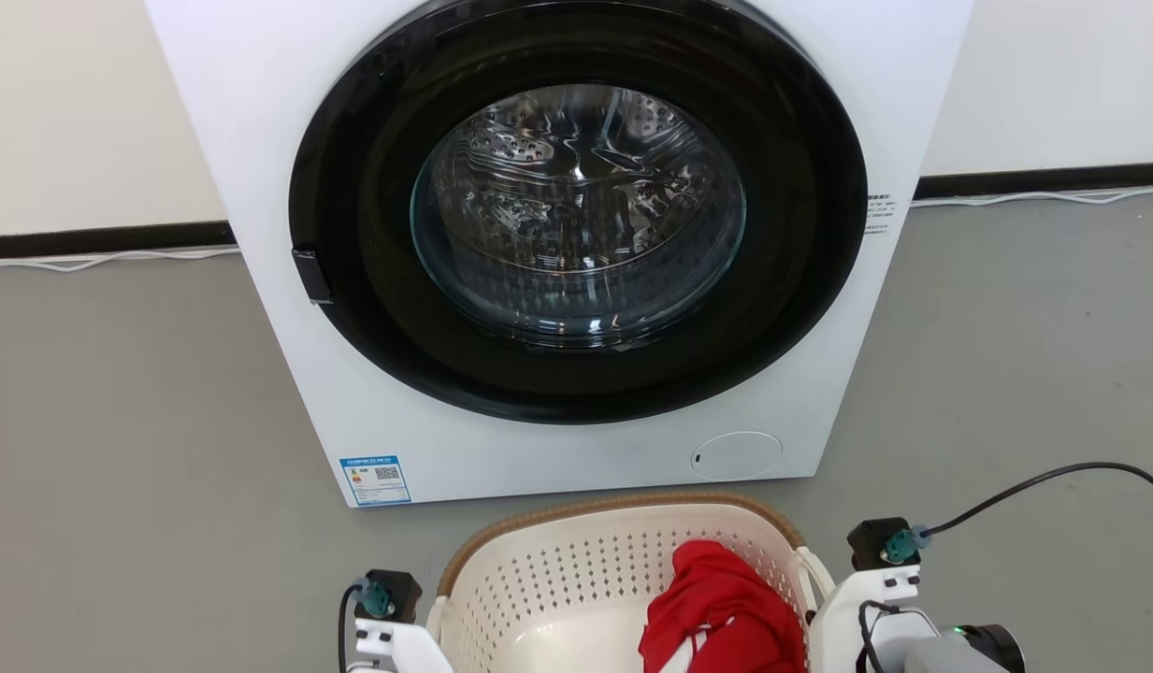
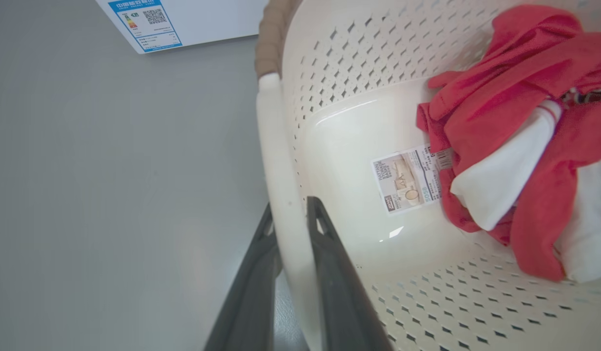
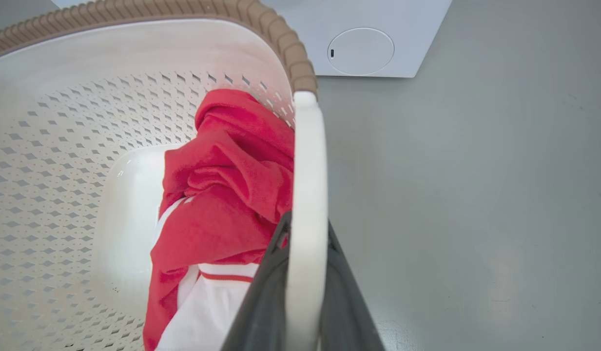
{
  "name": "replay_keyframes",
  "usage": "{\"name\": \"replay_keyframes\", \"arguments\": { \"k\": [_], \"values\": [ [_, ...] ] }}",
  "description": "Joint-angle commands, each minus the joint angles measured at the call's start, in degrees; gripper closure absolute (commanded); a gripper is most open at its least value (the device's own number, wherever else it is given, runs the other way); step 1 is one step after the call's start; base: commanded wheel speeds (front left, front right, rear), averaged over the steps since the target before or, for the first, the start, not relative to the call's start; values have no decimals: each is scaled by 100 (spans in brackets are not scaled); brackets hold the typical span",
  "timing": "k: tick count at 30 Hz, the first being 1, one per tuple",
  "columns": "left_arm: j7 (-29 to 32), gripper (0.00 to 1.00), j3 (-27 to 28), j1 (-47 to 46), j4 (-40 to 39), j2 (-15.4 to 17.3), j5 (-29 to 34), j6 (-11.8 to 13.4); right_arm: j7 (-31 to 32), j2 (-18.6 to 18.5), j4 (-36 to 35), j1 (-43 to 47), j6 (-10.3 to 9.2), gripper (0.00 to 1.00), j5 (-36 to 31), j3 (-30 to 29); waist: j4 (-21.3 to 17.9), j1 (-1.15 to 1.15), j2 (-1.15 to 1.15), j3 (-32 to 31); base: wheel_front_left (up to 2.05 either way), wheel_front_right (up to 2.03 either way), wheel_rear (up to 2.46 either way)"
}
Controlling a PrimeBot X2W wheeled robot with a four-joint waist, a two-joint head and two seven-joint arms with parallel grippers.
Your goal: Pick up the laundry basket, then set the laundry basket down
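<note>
Left end effector (image 2: 290, 210) is clenched on the white loop handle (image 2: 276, 146) at its side of the laundry basket (image 1: 576, 561), one dark finger outside the loop and one inside; your right end effector (image 3: 306, 223) grasps the opposite handle (image 3: 307, 161) the same way. The basket sits between your two arms, just in front of the washing machine (image 1: 539, 458), its brown rim near the machine's lower panel (whether its base is on the floor (image 1: 118, 421) or already clear of it, I cannot tell from these views).

Your main risk, as I judge it, is slip. Each handle is a narrow, smooth plastic strip pinched by slim fingers, so it could slide along or twist between them if you move sharply. Uneven motion is the second one: if one arm leads the other, the basket tilts and pulls on the lower grip. The red garment (image 1: 726, 598) adds to that, since it is heaped toward the right side and makes that handle carry more. Watch the forward clearance too: swing the basket ahead and its rim may knock the machine. When setting down, coming in crooked could land one edge first and wrench a handle out of your grip.
</note>
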Motion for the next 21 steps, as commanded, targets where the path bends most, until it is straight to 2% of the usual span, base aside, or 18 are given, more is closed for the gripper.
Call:
{"name": "replay_keyframes", "arguments": {
  "k": [1, 21],
  "values": [
    [-21, 100, 35, -44, -133, 62, 44, -58, -4, 81, -168, -58, 50, 100, 35, 145, -1, 1, 0, -12, 0, 0, 0],
    [37, 100, -259, -94, -117, 62, -185, -28, -37, 81, -87, -96, 50, 100, 468, 534, -42, 1, 0, 4, 0, 0, 0]
  ]
}}
